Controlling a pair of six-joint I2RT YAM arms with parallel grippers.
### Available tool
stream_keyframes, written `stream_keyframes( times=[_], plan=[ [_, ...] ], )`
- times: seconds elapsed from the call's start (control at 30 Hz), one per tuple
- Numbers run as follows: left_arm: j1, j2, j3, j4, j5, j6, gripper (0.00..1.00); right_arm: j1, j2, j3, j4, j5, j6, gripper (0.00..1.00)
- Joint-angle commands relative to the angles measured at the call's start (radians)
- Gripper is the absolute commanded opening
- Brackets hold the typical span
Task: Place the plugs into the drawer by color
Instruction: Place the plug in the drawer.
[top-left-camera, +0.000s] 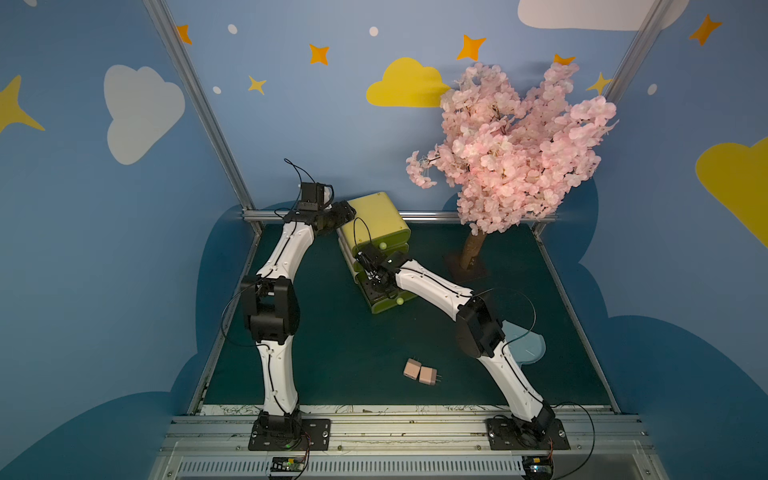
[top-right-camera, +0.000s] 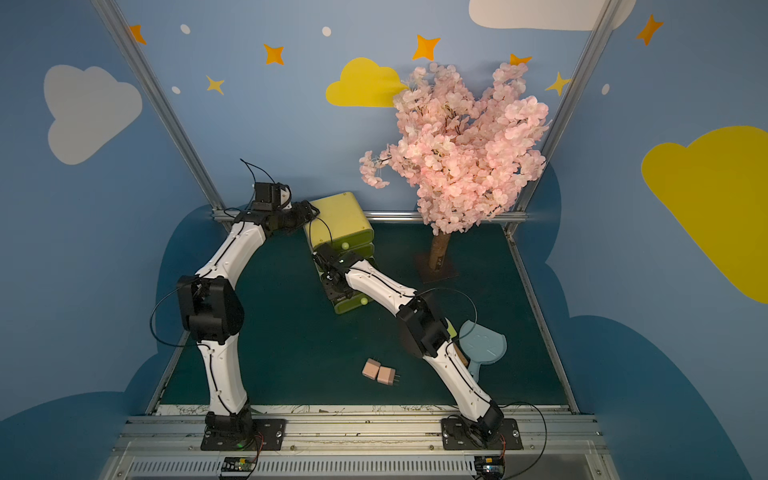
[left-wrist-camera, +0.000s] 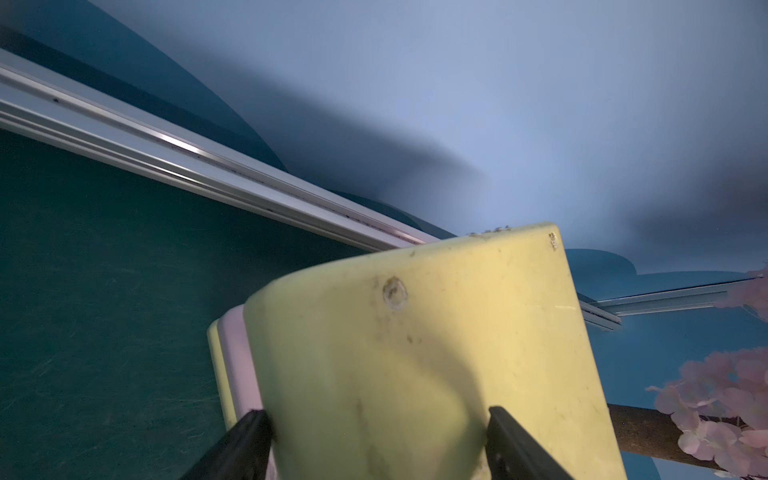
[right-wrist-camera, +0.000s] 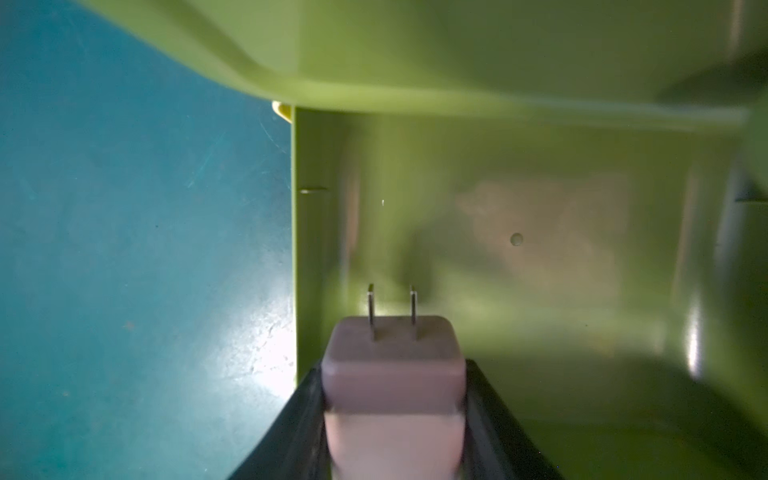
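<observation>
Dark green bench, painted-sky walls: my right hand grips by its flat flanks a pastel pink cube-shaped plug, judged light, rigid and slick, prongs forward over the pulled-out bottom drawer of the yellow-green plastic chest, whose rear corner my left hand clamps.

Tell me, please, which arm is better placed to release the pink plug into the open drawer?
Right: the right gripper holds a pink plug over the open drawer, while the left gripper is clamped on the chest.

Dim views, near drawer blurred (glare on mat).
</observation>
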Motion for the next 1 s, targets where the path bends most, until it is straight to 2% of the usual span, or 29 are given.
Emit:
stream_keyframes(
  times=[0.0, 0.17, 0.4, 0.47, 0.6, 0.67, 0.8, 0.97],
  plan=[
    [-0.022, 0.026, -0.032, -0.155, -0.003, 0.033, 0.81, -0.007, 0.032, 0.032, 0.007, -0.011, 0.012, 0.43],
    [-0.023, 0.026, -0.031, -0.155, -0.003, 0.032, 0.81, -0.011, 0.042, 0.032, 0.008, -0.017, 0.012, 0.47],
    [-0.022, 0.025, -0.032, -0.155, -0.002, 0.033, 0.81, -0.012, 0.026, 0.034, 0.01, -0.018, 0.003, 0.6],
    [-0.022, 0.023, -0.032, -0.155, -0.003, 0.032, 0.81, -0.012, 0.008, 0.034, 0.008, -0.007, -0.006, 0.64],
    [-0.023, 0.019, -0.03, -0.155, -0.002, 0.032, 0.81, -0.012, -0.071, 0.029, -0.02, -0.014, -0.029, 0.65],
    [-0.022, 0.019, -0.03, -0.153, 0.001, 0.031, 0.81, -0.012, -0.136, 0.014, -0.043, -0.055, -0.072, 0.65],
    [-0.024, 0.019, -0.03, -0.151, 0.005, 0.028, 0.81, 0.009, -0.275, -0.134, -0.047, -0.049, -0.143, 0.64],
    [-0.029, 0.021, -0.029, -0.148, 0.011, 0.023, 0.81, 0.07, -0.421, -0.367, -0.036, 0.039, -0.215, 0.63]
  ],
)
